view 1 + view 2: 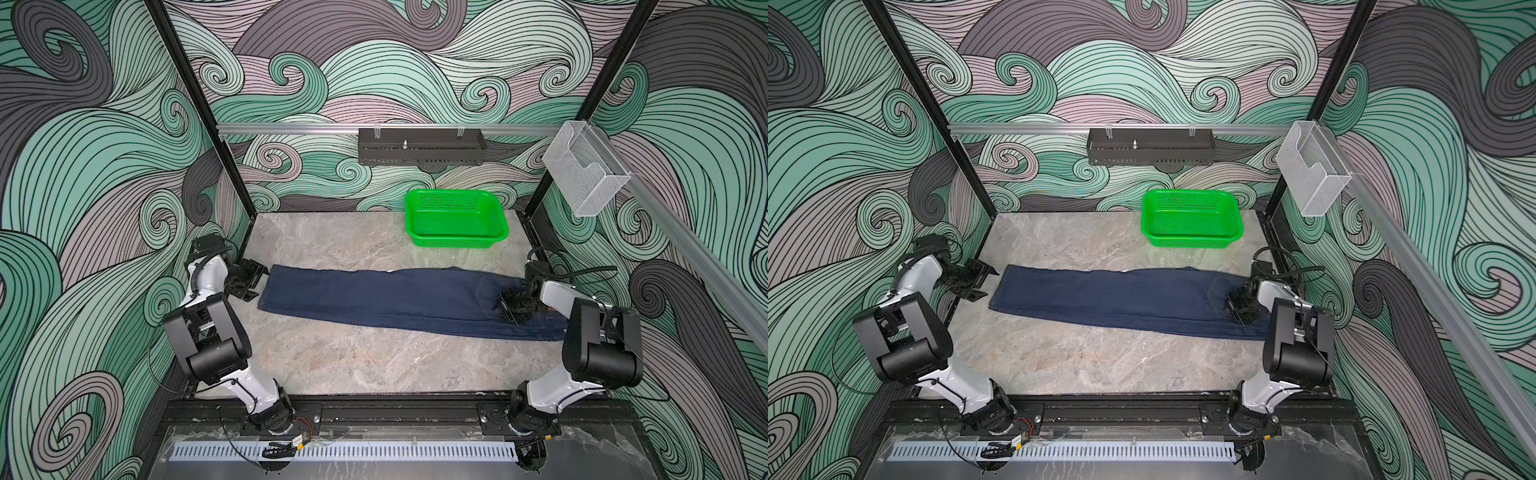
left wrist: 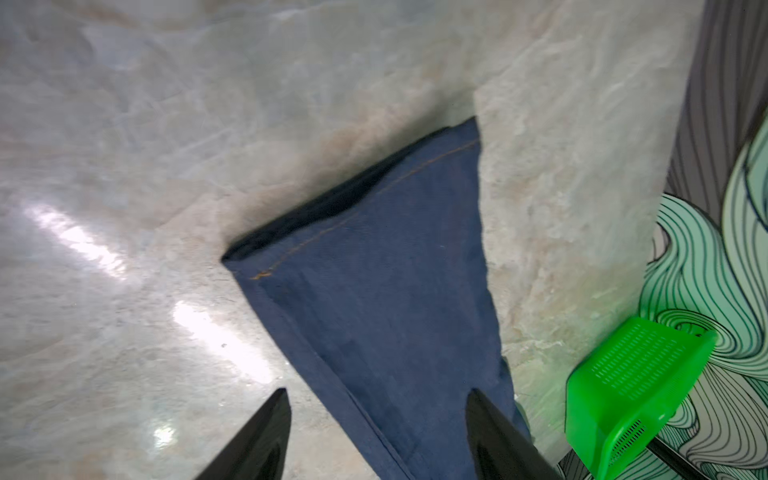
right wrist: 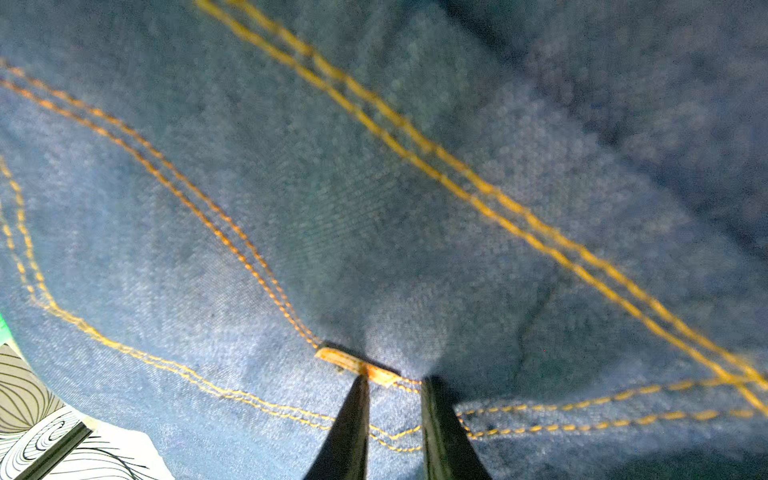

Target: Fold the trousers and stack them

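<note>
Two grippers, one pair of trousers (image 1: 374,299) (image 1: 1108,297). What's each doing? /mk

Left gripper (image 1: 254,282) (image 1: 988,284) (image 2: 378,390): fingers spread wide, holding nothing. It sits just beside the left end of the trousers, over the table (image 1: 353,365), and looks clear of the cloth in both top views. Left wrist view agrees on the spread: both fingertips (image 2: 266,440) well apart, with the stitched hem (image 2: 353,216) of the leg lying flat on the table. /jl

Right? /mk

Right gripper (image 1: 510,311) (image 1: 1241,305) (image 3: 395,380) is down on the cloth at the right end, by the back pocket (image 1: 488,291). Right wrist view: fingers (image 3: 351,436) close together, only a narrow gap, tips pressed into the denim next to a small tan tab (image 3: 353,365) at the pocket corner. A ridge of cloth (image 3: 399,345) is bunched up at the tips (reads as a pinch on the trousers; how many layers, can't tell). /jl

Where's the garment overall? /mk

Flat on the table, one long strip running left to right across the middle: hem end left, pocket end right, its far right tip hidden behind the right arm (image 1: 598,345). Orange stitching (image 3: 457,174) shows up close. Green basket (image 1: 457,240) stands at the back right, well apart from the trousers. /jl
</note>
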Motion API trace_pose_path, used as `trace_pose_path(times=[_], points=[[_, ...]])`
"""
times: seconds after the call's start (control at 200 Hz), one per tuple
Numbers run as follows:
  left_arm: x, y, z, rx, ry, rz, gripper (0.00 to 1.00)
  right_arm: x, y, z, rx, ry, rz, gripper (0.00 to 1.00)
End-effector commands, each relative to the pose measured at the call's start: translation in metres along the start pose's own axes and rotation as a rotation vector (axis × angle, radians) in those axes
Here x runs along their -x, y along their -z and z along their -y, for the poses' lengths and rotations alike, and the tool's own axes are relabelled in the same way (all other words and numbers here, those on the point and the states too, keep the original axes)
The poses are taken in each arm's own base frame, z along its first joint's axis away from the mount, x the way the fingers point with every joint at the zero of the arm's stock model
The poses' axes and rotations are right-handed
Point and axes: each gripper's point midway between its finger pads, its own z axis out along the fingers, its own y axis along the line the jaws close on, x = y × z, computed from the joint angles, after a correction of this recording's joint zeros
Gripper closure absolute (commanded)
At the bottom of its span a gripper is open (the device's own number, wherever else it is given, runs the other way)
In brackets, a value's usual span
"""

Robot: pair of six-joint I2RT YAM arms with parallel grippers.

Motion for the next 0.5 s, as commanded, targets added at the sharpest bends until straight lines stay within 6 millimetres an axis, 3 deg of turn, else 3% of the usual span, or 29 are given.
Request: trace_pose_path(times=[0.0, 0.115, 0.225, 0.32, 0.495], points=[[-0.027, -0.025, 0.033, -0.052, -0.005, -0.096, 0.38, -0.001, 0.001, 0.01, -0.043, -0.005, 0.009, 0.75], [-0.045, -0.056, 0.055, -0.086, -0.02, -0.148, 0.44, -0.002, 0.0, 0.01, -0.044, -0.003, 0.001, 0.76], [-0.049, -0.069, 0.047, -0.05, -0.014, -0.162, 0.4, -0.003, 0.002, 0.011, -0.045, 0.004, 0.002, 0.76], [-0.037, -0.065, 0.031, -0.004, -0.025, -0.136, 0.32, -0.004, 0.003, 0.011, -0.043, 0.01, 0.003, 0.76], [-0.002, -0.038, 0.011, 0.139, -0.173, -0.137, 0.25, -0.005, 0.005, 0.01, -0.033, 0.011, 0.001, 0.76]])
